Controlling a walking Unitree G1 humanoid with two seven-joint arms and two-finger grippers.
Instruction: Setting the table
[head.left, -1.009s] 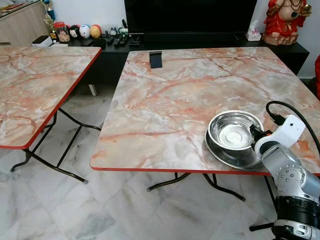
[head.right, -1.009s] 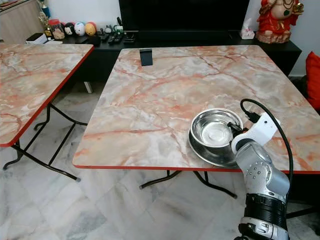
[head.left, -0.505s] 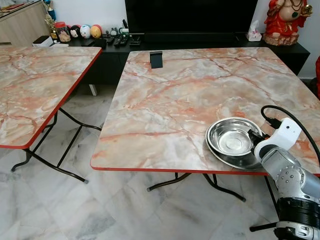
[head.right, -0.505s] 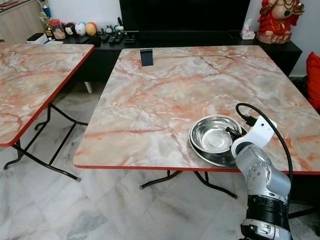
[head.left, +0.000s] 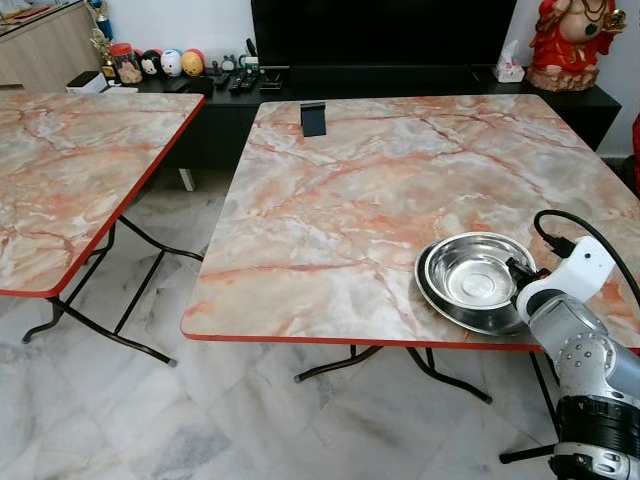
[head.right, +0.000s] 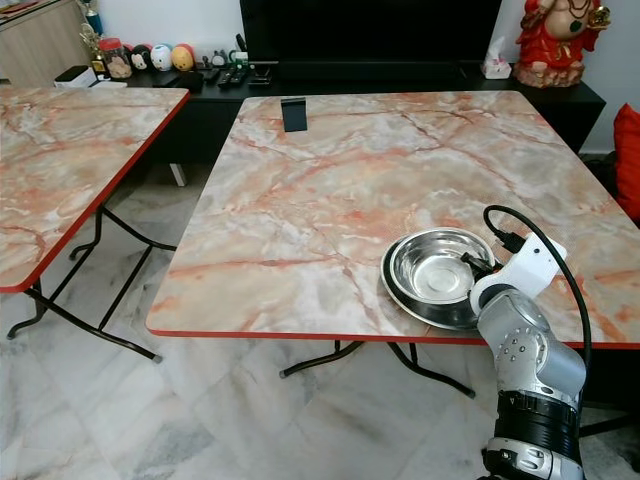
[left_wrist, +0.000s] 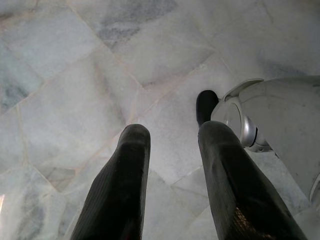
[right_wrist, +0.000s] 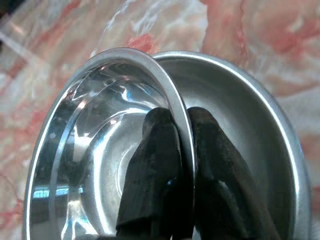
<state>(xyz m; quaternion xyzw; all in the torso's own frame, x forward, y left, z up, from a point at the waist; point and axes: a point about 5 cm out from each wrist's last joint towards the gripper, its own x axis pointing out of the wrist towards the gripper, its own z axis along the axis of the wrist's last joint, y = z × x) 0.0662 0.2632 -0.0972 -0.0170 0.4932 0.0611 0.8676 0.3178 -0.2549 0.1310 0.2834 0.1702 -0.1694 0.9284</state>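
Observation:
Two shiny steel bowls sit nested near the front right edge of the marble table (head.left: 330, 220). My right gripper (right_wrist: 182, 117) is shut on the rim of the inner bowl (right_wrist: 95, 155), one finger inside it and one outside. The outer bowl (right_wrist: 255, 120) lies under it and sticks out to one side. From the head, the inner bowl (head.left: 472, 277) lies nearly flat in the outer bowl (head.left: 437, 297), with my right wrist (head.left: 575, 270) just to its right. My left gripper (left_wrist: 172, 132) hangs open over the floor tiles, holding nothing.
A small black stand (head.left: 312, 118) is at the table's far left. A second marble table (head.left: 70, 180) stands to the left across a gap of tiled floor. Behind are a black TV cabinet (head.left: 400, 80) with small items and a red statue (head.left: 575, 40).
The held bowl has come down from a raised tilt to lie flatter in the lower bowl. Bowl and right gripper have shifted slightly to the right.

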